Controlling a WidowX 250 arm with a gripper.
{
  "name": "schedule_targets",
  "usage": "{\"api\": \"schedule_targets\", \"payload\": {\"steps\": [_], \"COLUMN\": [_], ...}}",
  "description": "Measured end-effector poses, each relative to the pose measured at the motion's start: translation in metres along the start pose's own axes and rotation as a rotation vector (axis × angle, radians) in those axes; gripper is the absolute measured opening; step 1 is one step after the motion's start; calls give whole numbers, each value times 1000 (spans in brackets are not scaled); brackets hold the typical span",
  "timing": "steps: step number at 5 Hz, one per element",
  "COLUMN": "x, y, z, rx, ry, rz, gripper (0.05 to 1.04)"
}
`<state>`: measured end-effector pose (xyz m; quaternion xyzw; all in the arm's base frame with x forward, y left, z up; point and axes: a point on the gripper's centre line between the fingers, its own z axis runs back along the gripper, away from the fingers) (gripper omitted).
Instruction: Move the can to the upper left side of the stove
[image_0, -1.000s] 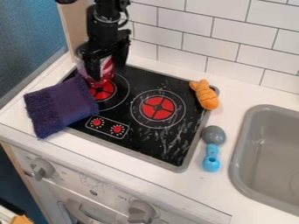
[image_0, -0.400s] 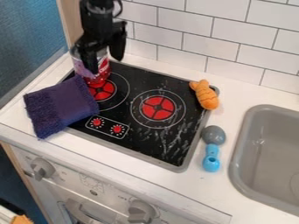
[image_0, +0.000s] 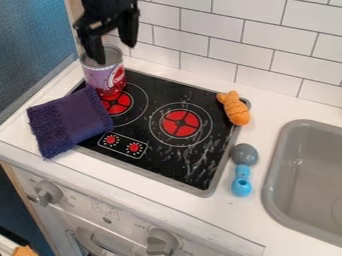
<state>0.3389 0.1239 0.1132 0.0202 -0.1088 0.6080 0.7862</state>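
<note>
- The gripper (image_0: 111, 44) hangs above the can at the far left, fingers released and spread apart.
- The can (image_0: 107, 78) stands upright on the stove's (image_0: 167, 167) far left part, by the left burner (image_0: 117, 106).
- A purple cloth (image_0: 70, 122) lies over the stove's left edge, on the near side of the can.
- An orange toy (image_0: 234, 108) lies at the stove's far right corner.
- A blue-and-grey spoon (image_0: 242, 172) lies on the table (image_0: 220, 212), between stove and sink (image_0: 314, 175).
</note>
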Motion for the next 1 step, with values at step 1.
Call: {"api": "schedule_targets", "payload": {"steps": [1], "x": [0], "y": [0], "z": [2], "rx": [-4], "ry": [-2], "rz": [1], "gripper": [999]}}
